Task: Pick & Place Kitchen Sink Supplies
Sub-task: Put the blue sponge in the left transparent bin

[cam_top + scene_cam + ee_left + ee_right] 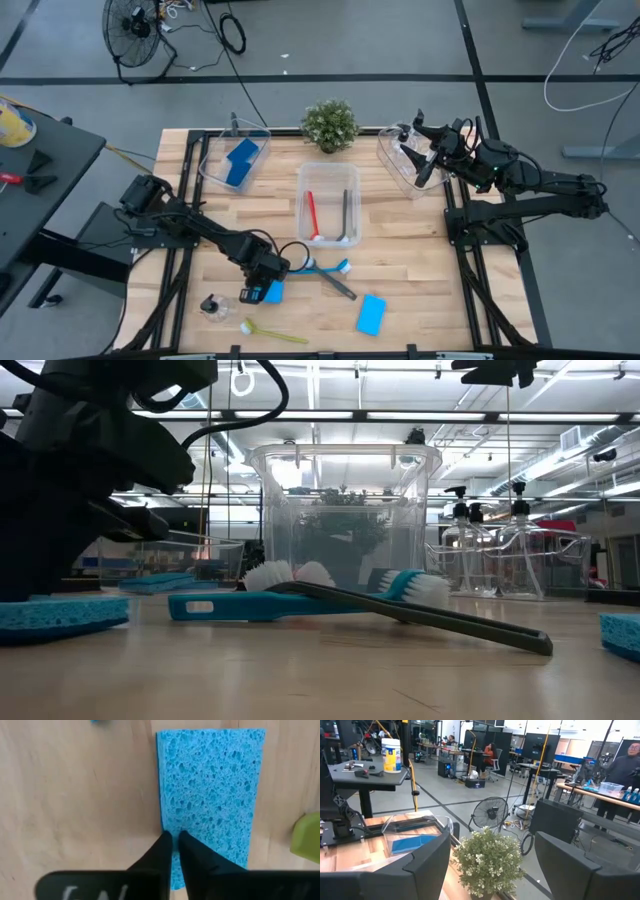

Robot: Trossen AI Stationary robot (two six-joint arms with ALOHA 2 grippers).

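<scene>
blue sponge pinched at its edge by the left gripper

blue and porous, a flat sponge (210,795) was seen lying on the wooden table (420,270) near the front left, with the left gripper (173,851) set down on its long edge. the two dark fingers (155,857) were drawn nearly together, only a thin slit being left between them, and the sponge's edge was caught in that slit. the sponge was not lifted; it lay flat on the wood.

the right gripper (492,865) was held at the back right, over the clear bin with the pump bottles (405,160), its jaws spread wide and nothing held or touched between them.

a second blue sponge (371,314) was left free near the front edge. a blue-handled brush (250,603) and a grey brush (440,618) were found crossed on the table just beside the left gripper. a yellow-green brush (270,332) and a small pump bottle (212,306) were lying at the front left. a red brush (311,216) was placed in the middle bin (352,240).
</scene>
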